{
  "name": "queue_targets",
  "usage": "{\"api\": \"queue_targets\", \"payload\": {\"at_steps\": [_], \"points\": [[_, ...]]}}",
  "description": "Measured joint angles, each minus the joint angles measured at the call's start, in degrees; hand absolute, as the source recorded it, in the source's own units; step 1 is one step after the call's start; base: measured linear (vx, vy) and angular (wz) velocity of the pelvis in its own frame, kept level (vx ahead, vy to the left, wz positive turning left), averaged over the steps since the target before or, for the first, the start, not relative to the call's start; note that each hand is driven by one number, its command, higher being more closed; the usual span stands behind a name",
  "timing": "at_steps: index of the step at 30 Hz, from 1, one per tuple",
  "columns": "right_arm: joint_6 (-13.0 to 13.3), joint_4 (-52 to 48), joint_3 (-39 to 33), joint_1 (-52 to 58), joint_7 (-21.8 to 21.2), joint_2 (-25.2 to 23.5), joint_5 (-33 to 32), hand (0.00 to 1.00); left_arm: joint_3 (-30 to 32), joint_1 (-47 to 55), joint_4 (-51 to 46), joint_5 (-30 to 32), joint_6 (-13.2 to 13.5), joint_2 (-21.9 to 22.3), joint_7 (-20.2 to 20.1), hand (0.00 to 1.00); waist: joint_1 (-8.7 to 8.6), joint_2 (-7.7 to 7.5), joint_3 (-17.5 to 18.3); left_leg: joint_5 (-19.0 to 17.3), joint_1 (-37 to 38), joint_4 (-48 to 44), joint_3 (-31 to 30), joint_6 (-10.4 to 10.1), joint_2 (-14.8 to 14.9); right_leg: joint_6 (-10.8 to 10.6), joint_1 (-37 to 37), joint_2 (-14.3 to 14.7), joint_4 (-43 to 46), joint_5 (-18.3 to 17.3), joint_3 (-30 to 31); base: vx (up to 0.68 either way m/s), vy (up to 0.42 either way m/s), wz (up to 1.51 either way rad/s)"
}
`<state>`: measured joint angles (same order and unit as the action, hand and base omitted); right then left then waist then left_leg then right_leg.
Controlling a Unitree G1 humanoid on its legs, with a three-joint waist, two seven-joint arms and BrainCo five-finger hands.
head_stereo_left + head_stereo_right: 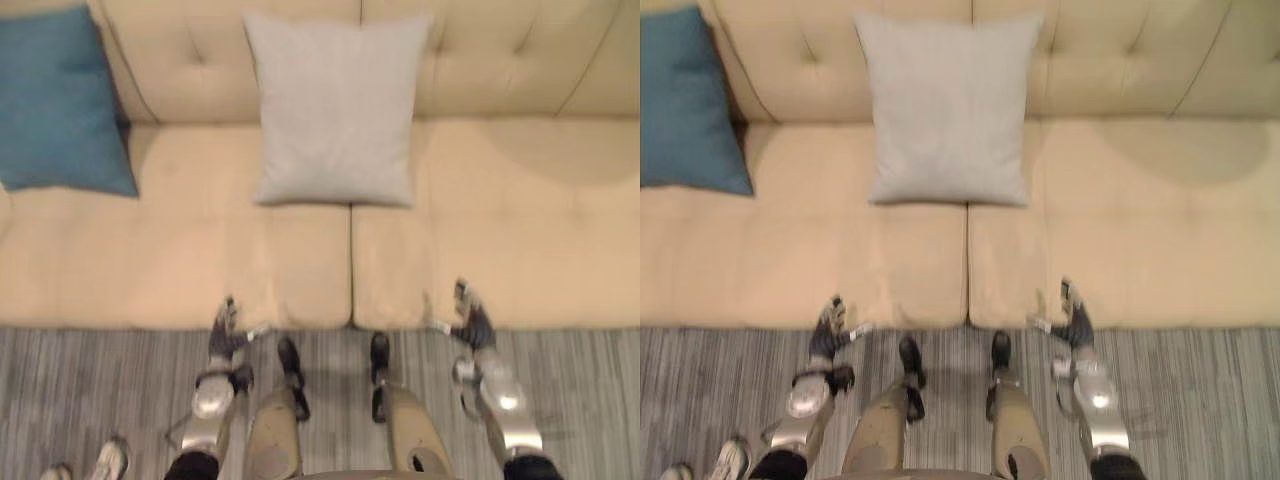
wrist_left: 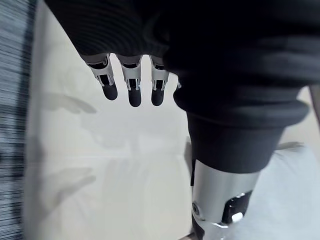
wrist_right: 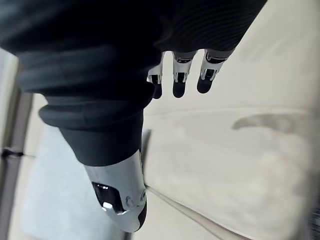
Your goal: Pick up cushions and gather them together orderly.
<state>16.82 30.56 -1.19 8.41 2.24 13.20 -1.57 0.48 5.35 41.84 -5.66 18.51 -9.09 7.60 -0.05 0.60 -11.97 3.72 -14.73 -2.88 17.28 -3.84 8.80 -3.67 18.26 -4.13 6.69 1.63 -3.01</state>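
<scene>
A pale grey cushion leans upright against the backrest at the middle of the beige sofa. A blue cushion leans in the sofa's far left corner. My left hand hovers at the front edge of the seat, left of centre, open and holding nothing; its straight fingers hang over the beige seat. My right hand hovers at the seat's front edge, right of centre, also open with straight fingers. Both hands are well short of the cushions.
A grey striped rug lies in front of the sofa. A person's white shoes stand at the lower left on the rug. The right half of the sofa seat is bare.
</scene>
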Motion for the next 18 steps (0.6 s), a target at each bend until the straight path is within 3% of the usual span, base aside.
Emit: {"api": "queue_targets", "payload": {"at_steps": [5,10,14,15,16,17,18], "points": [[-2.58,15.7,-3.08,1.93,-1.1,-0.39,6.83,0.0,4.3,5.66,11.25,3.03,-2.88,0.23,-2.46,0.0,-0.64,-0.72,3.91,-0.15,8.28,4.84,0.48,-0.16,-1.67,-0.61,-5.78,-0.58,-1.15,-0.83,1.08,0.07,0.033,-0.1],[-4.93,18.71,-5.2,3.15,-1.03,-0.53,8.96,0.0,4.66,6.81,13.36,3.06,-3.9,1.37,-3.8,0.0,-0.84,-0.82,5.32,-0.15,14.67,7.38,2.87,-0.17,-3.19,-1.42,-8.94,-1.33,-0.85,-1.2,3.47,0.03,0.053,-0.23],[-5.09,18.51,-5.04,1.91,-0.92,-1.61,8.74,0.0,3.95,4.81,12.65,3.02,-3.97,1.55,-3.82,0.0,-0.77,-1.93,5.09,-0.65,13.42,5.74,4.87,0.57,-3.71,-2.27,-7.07,-1.94,0.6,-0.31,5.39,-0.02,0.037,-0.25],[-5.28,17.98,-4.97,1.66,-0.92,-2.35,8.62,0.0,3.86,3.9,11.72,3.02,-4.08,1.42,-3.82,0.0,-0.79,-2.59,5.24,-1.25,10.91,2.69,5.35,1.73,-3.59,-3.13,-5.49,-2.29,1.15,1.01,5.49,-0.09,-0.006,-0.31],[-5.74,17.16,-4.93,1.21,-0.98,-2.99,7.77,0.0,3.65,3.03,8.64,2.95,-4.17,1.83,-3.78,0.0,-0.22,-2.11,5.12,-2.8,7.32,-1.78,6.7,3.18,-0.77,-4.75,-3.1,-1.34,0.92,5.01,5.08,-0.1,0.0,-0.36],[-6.07,17.18,-4.98,0.5,-0.97,-3.38,7.53,0.0,3.88,2.95,7.68,2.95,-4.08,2.05,-3.78,0.0,0.19,-1.47,4.62,-3.03,6.64,-2.59,7.08,3.42,0.33,-3.59,-2.09,-1.53,3.91,3.75,3.92,-0.12,-0.007,-0.29],[-6.15,16.97,-4.86,-0.02,-0.98,-4.03,6.37,0.0,4.0,2.15,6.64,2.9,-4.07,1.96,-3.73,0.0,0.0,-1.44,4.05,-3.25,5.98,-4.01,6.76,3.7,1.0,-0.46,0.3,-2.17,17.11,-2.3,1.22,-0.08,-0.012,0.11]]}}
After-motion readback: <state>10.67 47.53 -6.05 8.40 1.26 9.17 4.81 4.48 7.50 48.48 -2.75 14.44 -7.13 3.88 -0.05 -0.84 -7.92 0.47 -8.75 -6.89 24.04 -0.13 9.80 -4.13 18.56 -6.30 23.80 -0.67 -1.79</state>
